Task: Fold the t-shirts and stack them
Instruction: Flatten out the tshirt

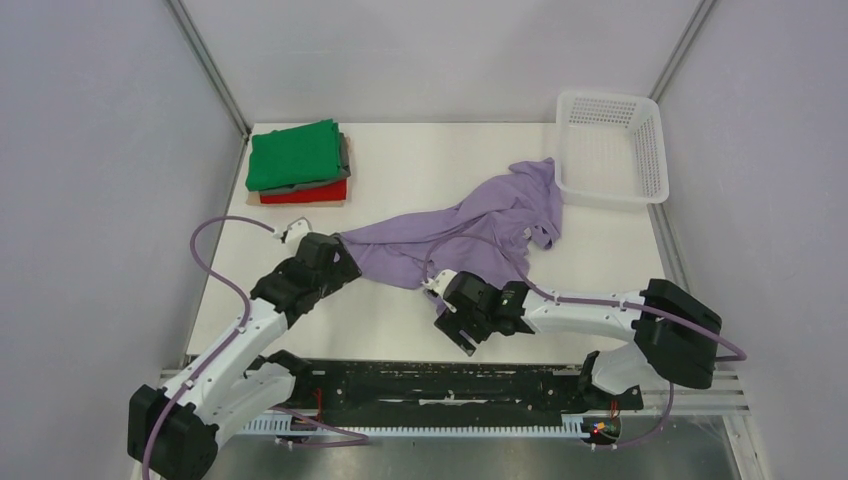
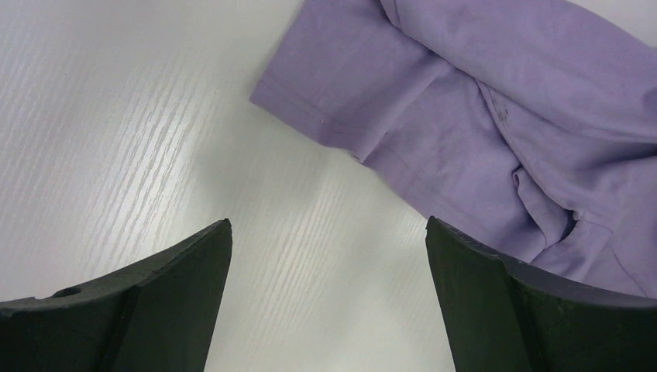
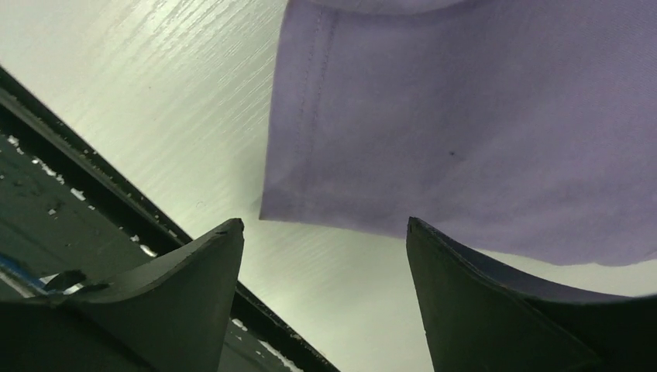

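The lavender t-shirt lies crumpled and unfolded across the middle of the table. A stack of folded shirts sits at the back left: green on top, grey under it, then red, with beige at the bottom. My left gripper is open and empty at the shirt's left end. In the left wrist view it is over bare table, with a sleeve of the shirt just ahead and to the right. My right gripper is open and empty in the right wrist view, just below the shirt's hem corner.
A white plastic mesh basket stands at the back right, touching the shirt's far end. The white table has its front edge and a black rail close to my right gripper. Grey walls enclose the sides.
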You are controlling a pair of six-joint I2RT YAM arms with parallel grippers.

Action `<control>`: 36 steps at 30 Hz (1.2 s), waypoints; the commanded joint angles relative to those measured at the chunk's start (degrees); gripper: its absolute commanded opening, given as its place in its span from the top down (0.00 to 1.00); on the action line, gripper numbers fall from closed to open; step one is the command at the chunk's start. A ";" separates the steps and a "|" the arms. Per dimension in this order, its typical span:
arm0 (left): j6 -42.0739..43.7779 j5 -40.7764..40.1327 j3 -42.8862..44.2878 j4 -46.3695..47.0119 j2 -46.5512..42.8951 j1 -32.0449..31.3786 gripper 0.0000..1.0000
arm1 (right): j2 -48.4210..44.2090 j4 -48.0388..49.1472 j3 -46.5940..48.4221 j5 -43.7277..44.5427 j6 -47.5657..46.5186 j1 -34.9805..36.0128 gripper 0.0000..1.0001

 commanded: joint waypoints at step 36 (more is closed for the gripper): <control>-2.19 4.25 -4.66 -2.60 2.71 0.08 0.00 | -11.85 11.96 -4.36 23.33 -0.36 -18.41 1.00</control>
